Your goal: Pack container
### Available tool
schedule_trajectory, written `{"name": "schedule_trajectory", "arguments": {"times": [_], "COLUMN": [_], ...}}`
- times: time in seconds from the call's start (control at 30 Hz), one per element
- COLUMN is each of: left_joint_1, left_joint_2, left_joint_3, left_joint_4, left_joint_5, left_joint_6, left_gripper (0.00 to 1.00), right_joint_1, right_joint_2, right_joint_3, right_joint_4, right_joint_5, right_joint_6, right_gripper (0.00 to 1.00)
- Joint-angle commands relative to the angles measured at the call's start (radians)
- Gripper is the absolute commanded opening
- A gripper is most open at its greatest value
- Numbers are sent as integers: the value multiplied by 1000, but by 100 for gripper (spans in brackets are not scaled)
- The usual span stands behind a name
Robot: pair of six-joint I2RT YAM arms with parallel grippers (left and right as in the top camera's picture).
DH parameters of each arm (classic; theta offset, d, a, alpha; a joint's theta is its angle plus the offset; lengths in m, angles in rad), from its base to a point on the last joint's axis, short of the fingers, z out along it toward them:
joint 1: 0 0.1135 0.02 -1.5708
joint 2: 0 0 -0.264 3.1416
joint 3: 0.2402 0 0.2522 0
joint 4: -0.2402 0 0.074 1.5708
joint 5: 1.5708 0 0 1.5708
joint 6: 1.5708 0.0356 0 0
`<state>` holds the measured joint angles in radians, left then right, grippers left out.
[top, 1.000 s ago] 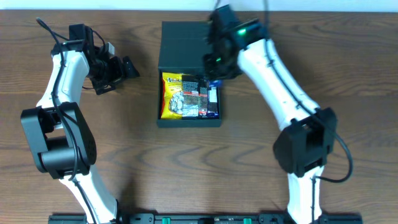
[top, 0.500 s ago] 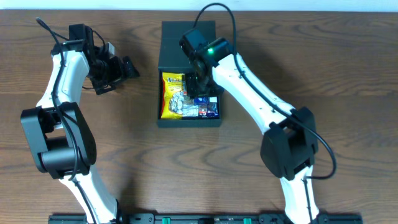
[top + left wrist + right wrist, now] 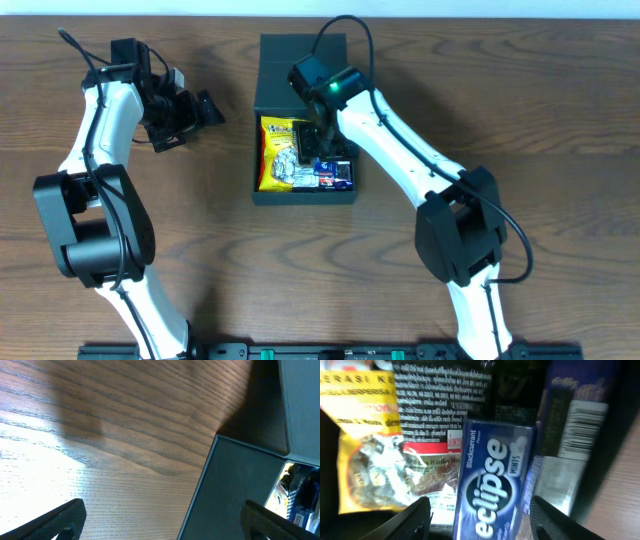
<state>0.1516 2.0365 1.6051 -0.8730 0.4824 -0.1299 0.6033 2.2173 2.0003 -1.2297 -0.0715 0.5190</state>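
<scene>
Now | right fingers [image 3: 412, 520] spread over tin [image 3: 495, 475] | container [image 3: 303, 196] wall close (rightward)

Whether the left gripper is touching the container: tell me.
Apart. The overhead view shows bare wooden table between the open left gripper and the container.

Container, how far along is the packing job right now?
Done: a yellow snack packet and a black packet lie in the container. In hand: the right end effector sits over the Eclipse mints tin, jaws apart, apparently releasing it. Remaining: the lid stands open and needs closing; the left end effector hangs open beside the container.
</scene>
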Motion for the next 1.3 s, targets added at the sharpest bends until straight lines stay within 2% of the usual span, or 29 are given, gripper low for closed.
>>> {"name": "schedule_trajectory", "arguments": {"times": [0.0,0.2,0.3,0.37,0.43,0.47,0.5,0.53,0.57,0.6,0.63,0.77,0.83,1.0,1.1,1.27], "left_joint_1": [-12,-32,-32,-29,-27,-27,-27,-27,-28,-28,-29,-29,-29,-52,-76,-84], "left_joint_2": [-10,-10,-10,-10,-10,-10,-10,-10,-10,-10,-8,-2,3,31,119,325], "left_joint_3": [23,44,47,47,47,47,47,47,47,47,47,47,47,55,146,434], "left_joint_4": [9,63,109,125,127,127,129,130,137,156,183,310,359,428,388,196], "left_joint_5": [-11,-15,-15,-14,-14,-13,-10,-1,19,40,42,51,72,69,93,133], "left_joint_6": [10,-58,-120,-160,-183,-189,-189,-189,-188,-189,-212,-338,-351,-391,-398,-386], "left_gripper": [99,99,96,96,97,98,100,84,61,23,6,5,6,6,5,6], "right_joint_1": [-27,-95,-150,-186,-214,-225,-236,-245,-251,-256,-261,-327,-378,-460,-478,-478], "right_joint_2": [-9,-21,-21,-21,-21,-21,-21,-21,-19,-18,-13,10,41,142,208,244], "right_joint_3": [128,290,294,294,294,294,294,293,286,274,255,174,156,158,159,159], "right_joint_4": [-12,8,27,11,-19,-34,-40,-40,-26,5,45,178,217,253,261,266], "right_joint_5": [26,244,346,352,351,341,325,318,323,327,325,150,8,-161,-284,-348], "right_joint_6": [-28,-109,-116,-116,-116,-116,-116,-116,-122,-143,-159,-169,-169,-194,-200,-222], "right_gripper": [63,67,80,83,80,73,61,40,13,1,2,2,2,2,2,2]}}
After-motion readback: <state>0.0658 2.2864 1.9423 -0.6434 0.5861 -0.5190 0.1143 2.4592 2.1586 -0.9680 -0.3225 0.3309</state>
